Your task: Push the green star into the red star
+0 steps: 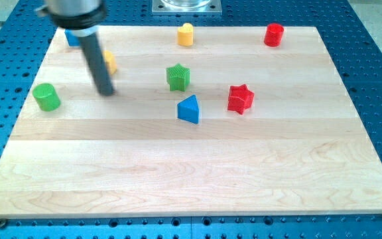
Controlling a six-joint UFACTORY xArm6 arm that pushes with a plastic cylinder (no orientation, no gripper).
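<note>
The green star (pixel 178 77) sits on the wooden board (pixel 197 172), above the middle. The red star (pixel 241 99) lies to its right and a little lower, apart from it. My tip (pixel 105 91) touches the board well to the left of the green star, with a clear gap between them. The rod slants up to the view's top left.
A blue triangle (pixel 189 109) lies just below the green star. A green cylinder (pixel 46 97) is at the left. A yellow block (pixel 110 62) and a blue block (pixel 74 38) are partly hidden behind the rod. A yellow block (pixel 186 34) and a red cylinder (pixel 274 34) sit near the top edge.
</note>
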